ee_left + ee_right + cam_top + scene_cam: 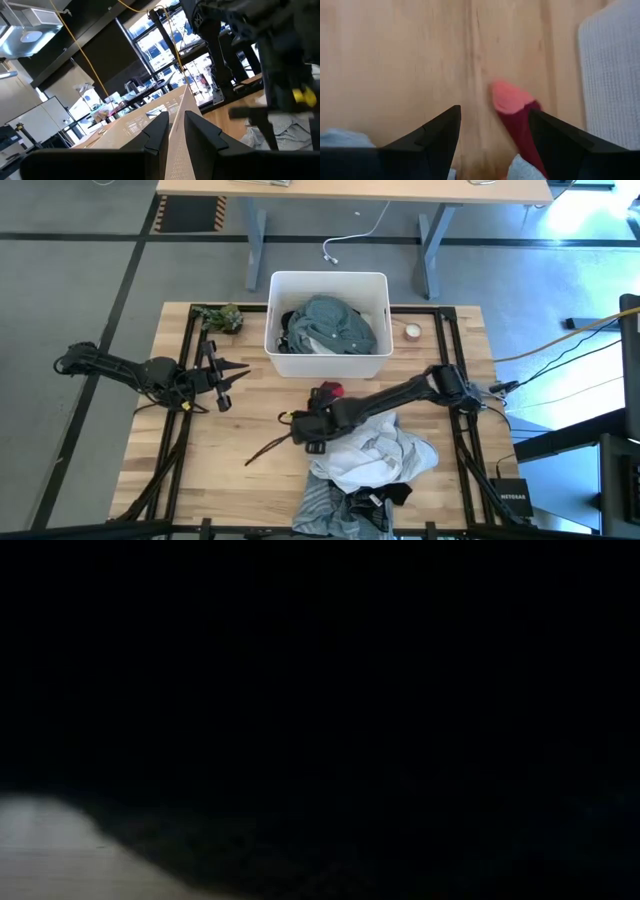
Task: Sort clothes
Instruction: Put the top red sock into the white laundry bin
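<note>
My right gripper hovers jaws spread beside the red garment, near the white bin. I should centre over it, drop, then pinch. My left gripper waits, jaws slightly apart.

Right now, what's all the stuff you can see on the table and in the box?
table: one, pale wood.
bin: one, white, far middle of table.
clothes in bin: a few, teal-grey on top, dark beneath.
clothes pile: several, white, pale blue, striped, black, near edge right of middle.
red garment: one, red, between bin and pile.
small potted plant: one, green-brown, left of bin.
tape roll: one, pale, right of bin.
left pincer: dark, open, over left side.
right pincer: dark, open, just above table by red garment.
</note>
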